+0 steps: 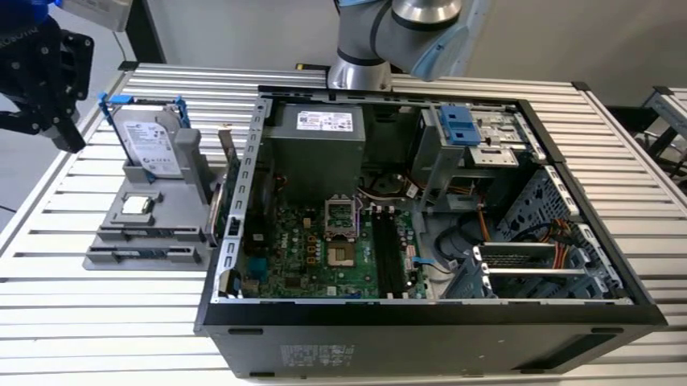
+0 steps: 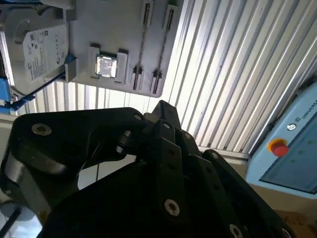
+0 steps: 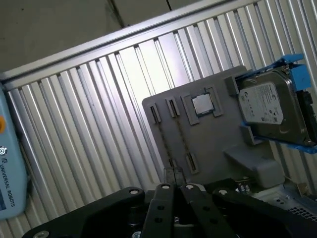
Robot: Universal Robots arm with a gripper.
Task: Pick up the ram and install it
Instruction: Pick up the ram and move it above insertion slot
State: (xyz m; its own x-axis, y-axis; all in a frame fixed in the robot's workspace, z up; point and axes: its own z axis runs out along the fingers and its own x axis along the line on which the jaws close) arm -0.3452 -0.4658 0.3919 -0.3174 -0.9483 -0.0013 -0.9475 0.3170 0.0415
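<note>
Exterior view, upper left: my hand (image 1: 67, 137), fingers pressed together and empty, hovers beside the grey holder (image 1: 145, 256) presenting the ram (image 1: 222, 161) on edge.

Holder (image 1: 145, 249) with hard drive (image 1: 150, 141) beside case (image 1: 429, 338)

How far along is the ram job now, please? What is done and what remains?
Nothing looks done. The pincer hangs shut and empty at the exterior view's left, apart from the grey tray. The ram seems to stand in the tray, untouched. Picking it up and installing it in the case remain.
</note>
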